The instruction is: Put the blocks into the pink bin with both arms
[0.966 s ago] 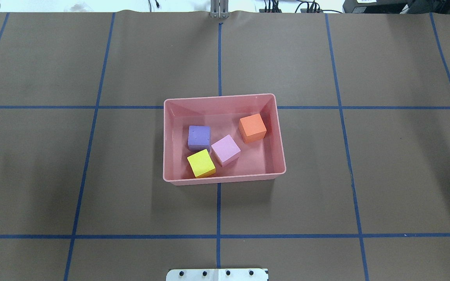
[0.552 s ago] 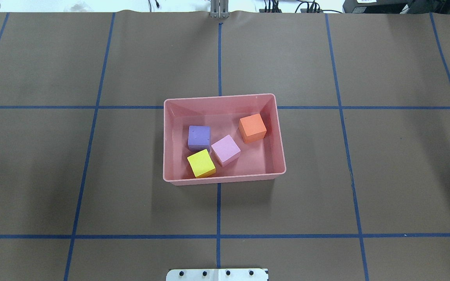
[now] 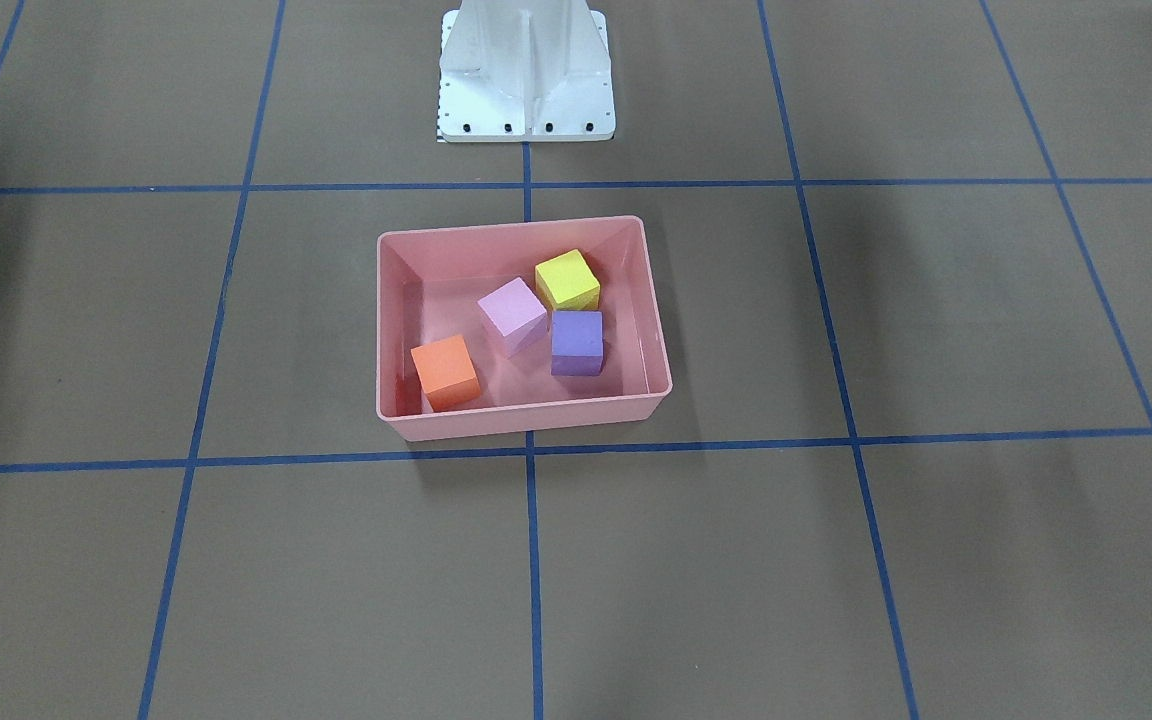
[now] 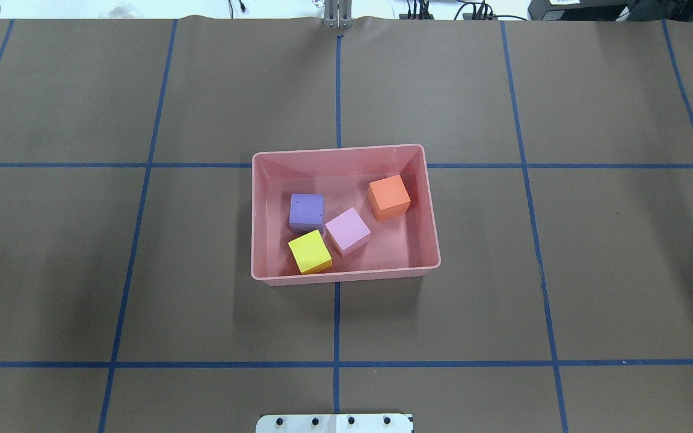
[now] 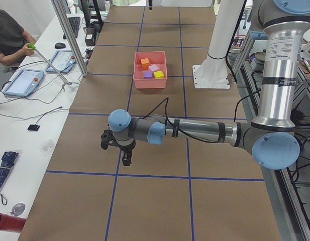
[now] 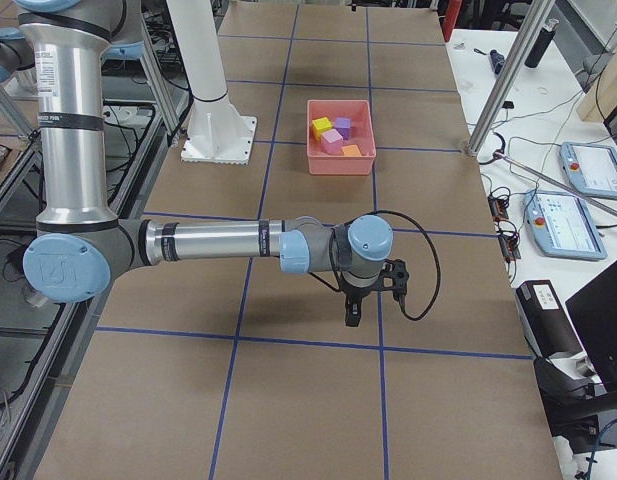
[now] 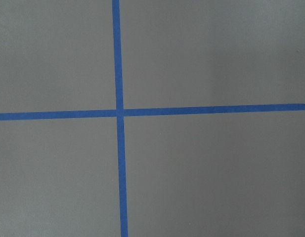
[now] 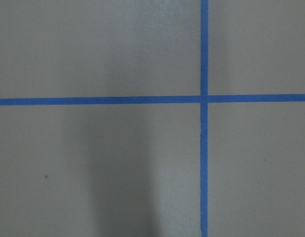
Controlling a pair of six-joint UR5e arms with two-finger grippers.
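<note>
We see salmon-pink rectangular plastic tub (image 4: 382,276) mid-table on brown paper cover (image 4: 623,270) with blue tape grid (image 4: 336,90). All four blocks inside tub: orange foam cube (image 4: 389,196) alone by right wall; light pink foam cube (image 4: 348,231) mid-floor, just beside purple foam cube (image 4: 307,211) and yellow foam cube (image 4: 310,252). Black two-finger left gripper (image 5: 126,160) and black two-finger right gripper (image 6: 351,316) hang pointing down over opposite table ends, well apart from tub. We cannot tell whether either claw is apart or together.
</note>
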